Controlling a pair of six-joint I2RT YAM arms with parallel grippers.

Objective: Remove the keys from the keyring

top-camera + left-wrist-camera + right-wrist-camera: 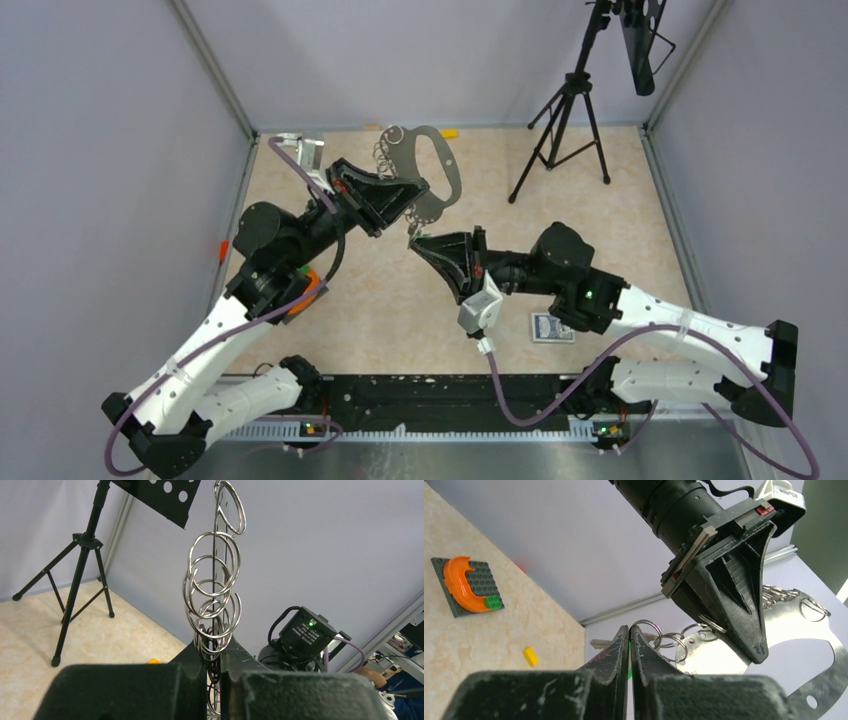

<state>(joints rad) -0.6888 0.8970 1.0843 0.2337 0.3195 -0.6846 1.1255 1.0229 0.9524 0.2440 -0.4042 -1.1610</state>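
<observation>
Gripping the keyring [719, 659]: left gripper [216, 655], jaws clamped on the flat grey plate, which is held up off the table [400, 300].
keyring: in the air between the two grippers; seen edge-on in the left wrist view, rising straight out of the left jaw slit; wide D-shaped opening on the far side of those jaws.
split rings [210, 592]: silvery, threaded through the holes of the scalloped edge, overlapping in a chain directly above the left jaws; two more sit just past the right fingertips, touching them or not, cannot tell.
green-headed key [629, 672]: only a green sliver visible, pinched in the slit of the right jaws, a little below the tips.
metal shank [596, 643]: pale, poking out beside the right jaws on their left; which key it belongs to, cannot tell.
right gripper [629, 630]: jaws pressed almost together on the green sliver, tips just beside the left gripper's tips.
black tripod [85, 542]: standing on the table, well beyond the left jaws and off to their right.
grey stud baseplate [454, 602]: flat on the table, far left of the right jaws, carrying an orange curved piece and a small green brick.
yellow brick [530, 656]: on the table, left of the right jaws, nearer than the baseplate.
blue-backed card [553, 328]: flat on the table behind the right jaws, partly under that arm.
</observation>
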